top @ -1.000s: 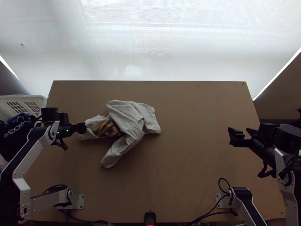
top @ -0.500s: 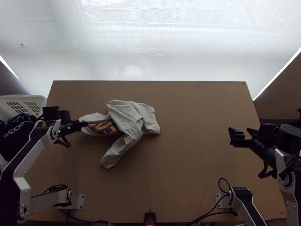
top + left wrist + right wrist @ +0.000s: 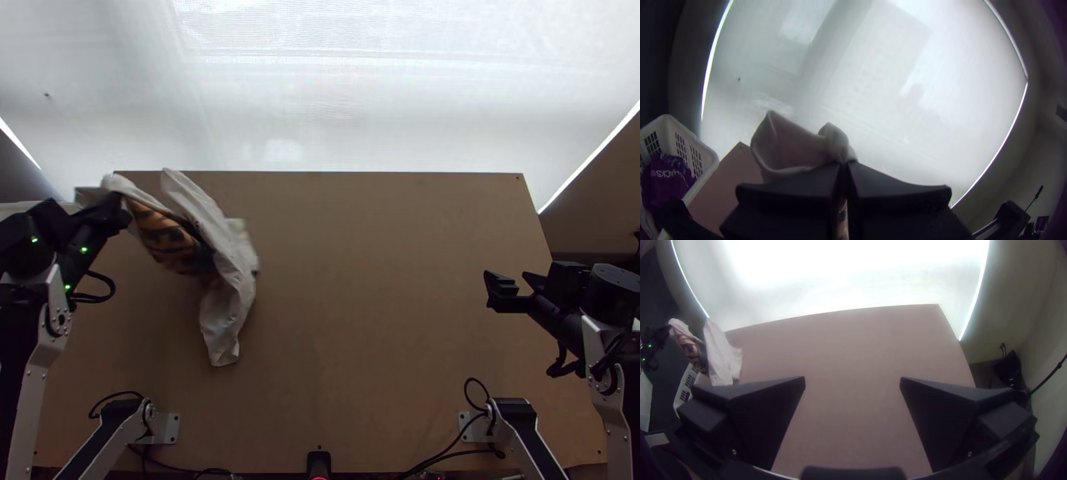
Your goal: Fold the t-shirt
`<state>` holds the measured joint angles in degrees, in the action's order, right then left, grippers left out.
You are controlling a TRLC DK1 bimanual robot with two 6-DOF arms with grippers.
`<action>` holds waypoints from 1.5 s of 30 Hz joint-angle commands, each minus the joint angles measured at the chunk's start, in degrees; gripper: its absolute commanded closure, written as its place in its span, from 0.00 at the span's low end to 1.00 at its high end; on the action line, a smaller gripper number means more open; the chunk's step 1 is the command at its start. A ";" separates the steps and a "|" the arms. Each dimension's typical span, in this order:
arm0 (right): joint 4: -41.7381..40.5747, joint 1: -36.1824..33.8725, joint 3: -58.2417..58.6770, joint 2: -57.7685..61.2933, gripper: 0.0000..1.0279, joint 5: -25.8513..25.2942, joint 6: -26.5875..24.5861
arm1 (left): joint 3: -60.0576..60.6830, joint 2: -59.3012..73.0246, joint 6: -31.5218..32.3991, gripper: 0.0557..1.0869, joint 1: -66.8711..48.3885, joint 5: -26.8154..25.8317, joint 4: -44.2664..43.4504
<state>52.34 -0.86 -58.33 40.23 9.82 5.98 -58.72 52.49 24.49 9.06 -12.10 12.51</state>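
Note:
In the top view my left gripper is at the table's far left, up off the surface, shut on one end of the light grey t-shirt. The shirt hangs bunched and twisted from it, its dark-and-orange print showing, its lower end toward the near side. In the left wrist view the left gripper pinches a fold of the t-shirt. At the right side my right gripper stands open, away from the cloth. The right wrist view shows the right gripper with its fingers wide apart and the t-shirt far off.
A white basket with dark cloth in it stands beyond the table's left edge. Bare wooden table stretches between the shirt and the right arm. A small black device is at the near edge, between the arm bases.
My left gripper has moved left and up the picture, raising the shirt and drawing it left. The shirt has gone from lying bunched on the table to hanging. The right arm has kept still.

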 commanded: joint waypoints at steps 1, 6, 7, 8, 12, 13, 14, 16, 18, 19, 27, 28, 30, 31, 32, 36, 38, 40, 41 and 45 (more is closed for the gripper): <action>-0.22 0.16 0.05 -0.41 0.04 0.02 0.00 | -3.86 -3.45 4.95 0.96 7.82 -0.12 -3.72; -0.39 0.25 1.37 -1.03 0.04 0.02 0.00 | -10.71 -3.27 5.22 0.96 19.50 -1.35 -3.90; -0.57 0.25 1.81 -1.20 0.04 0.02 -0.09 | -11.77 -3.18 4.95 0.96 21.97 -1.53 -4.60; -0.74 0.25 2.25 -1.38 0.04 0.02 0.00 | -12.65 -3.18 4.86 0.96 25.04 -1.70 -5.13; -1.27 0.34 3.39 -1.56 0.04 0.02 -0.53 | -15.20 -2.83 2.67 0.96 37.35 -4.16 -5.13; -1.54 0.25 3.66 -1.56 0.04 0.02 -0.70 | -15.64 -2.83 1.79 0.96 40.07 -4.69 -5.13; -1.80 0.25 3.92 -1.56 0.04 0.02 -0.97 | -16.25 -2.92 1.00 0.96 42.53 -5.30 -5.04; -2.15 0.25 4.36 -1.38 0.04 0.02 -1.23 | -17.04 -2.83 -0.85 0.96 46.66 -6.18 -5.13; -2.68 0.25 4.89 -1.38 0.04 0.02 -1.23 | -17.57 -2.48 -2.61 0.96 50.53 -6.18 -5.66; -2.85 0.25 5.15 -1.38 0.04 0.02 -1.23 | -17.66 -1.95 -2.78 0.96 52.55 -6.18 -6.45; -3.91 0.34 6.73 -1.73 0.04 0.11 -1.23 | -19.42 -1.51 0.21 0.96 53.25 -13.92 -0.65; -3.91 0.34 6.91 -1.91 0.04 0.11 -1.23 | -19.86 -2.13 2.58 0.96 51.41 -15.85 0.49; -4.00 0.42 7.35 -2.35 0.04 0.11 -1.23 | -21.17 -3.45 6.62 0.96 45.70 -19.37 3.13; -4.00 0.42 7.70 -2.61 0.04 0.11 -1.32 | -21.61 -3.89 8.47 0.97 42.27 -19.37 3.57; -4.17 0.42 8.05 -2.79 0.04 0.11 -1.32 | -22.23 -4.24 10.31 0.97 38.75 -19.37 4.45; -4.35 0.42 9.19 -3.40 0.04 0.55 -1.23 | -22.05 -3.09 16.38 0.97 15.73 -12.69 8.05; -4.61 0.42 9.55 -3.49 0.04 0.55 -1.14 | -20.91 -1.07 15.32 0.97 -3.52 -0.91 10.51; -5.05 0.51 9.81 -3.40 0.04 0.63 -1.06 | -18.01 -0.02 11.90 0.97 -17.59 7.44 10.69; -5.40 0.60 9.99 -3.40 0.04 0.55 -1.06 | -15.81 0.51 10.93 0.96 -21.28 8.58 10.07; -6.02 0.51 10.69 -2.79 0.04 0.55 -1.14 | -8.96 4.55 6.62 0.96 -36.31 14.03 5.59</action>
<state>47.20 -0.38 -48.84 37.06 10.33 4.73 -75.31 52.42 35.42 3.05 -10.07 20.67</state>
